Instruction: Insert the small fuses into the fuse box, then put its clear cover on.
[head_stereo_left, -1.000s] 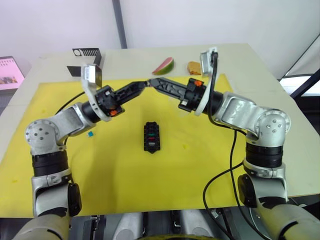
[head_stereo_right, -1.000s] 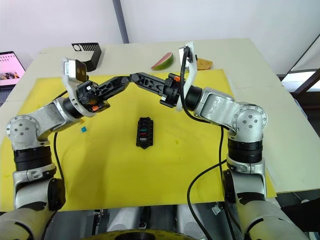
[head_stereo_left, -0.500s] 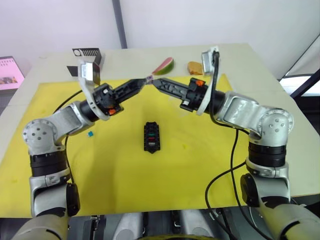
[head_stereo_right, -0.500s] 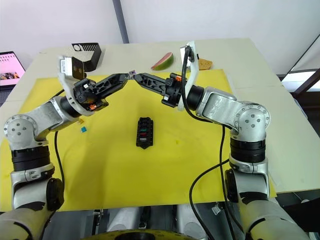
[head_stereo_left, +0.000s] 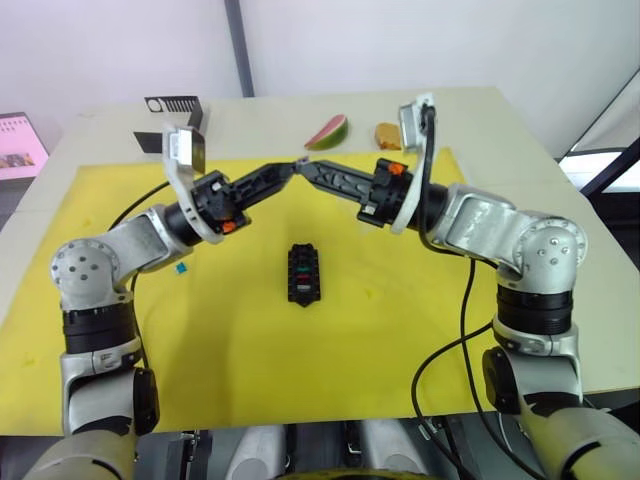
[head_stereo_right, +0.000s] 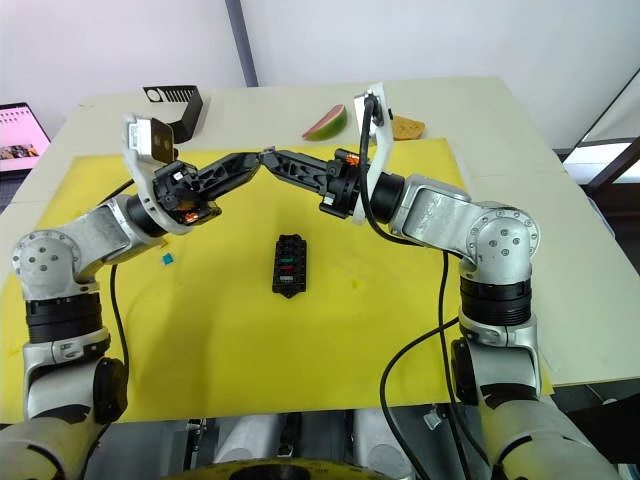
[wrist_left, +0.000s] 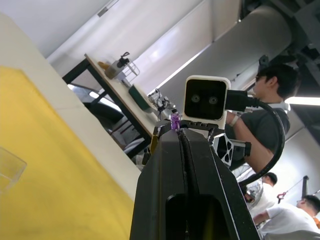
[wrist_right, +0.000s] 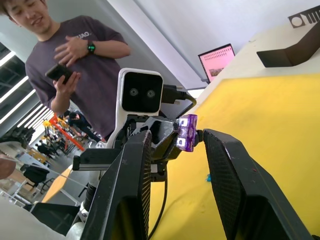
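Observation:
My left gripper (head_stereo_left: 290, 167) is shut on a small purple fuse (wrist_left: 175, 120), held up in the air over the far part of the yellow mat (head_stereo_left: 400, 330). My right gripper (head_stereo_left: 308, 163) meets it tip to tip and is open, with one finger on each side of that purple fuse (wrist_right: 187, 132). The black fuse box (head_stereo_left: 304, 273) lies on the mat below and nearer to me, with red and green fuses in its slots. A teal fuse (head_stereo_left: 181, 267) lies loose on the mat to the left. The clear cover (wrist_left: 9, 169) rests on the mat.
A watermelon-slice toy (head_stereo_left: 327, 131) and a brown block (head_stereo_left: 388, 135) sit on the table beyond the mat. A black angular holder with white stripes (head_stereo_left: 172, 105) stands at the far left, and a screen (head_stereo_left: 20, 140) lies off the left edge. A person (wrist_right: 80, 65) stands nearby.
Both gripper tips have stayed at about the same height. They still meet tip to tip, and the purple fuse stays in the left gripper.

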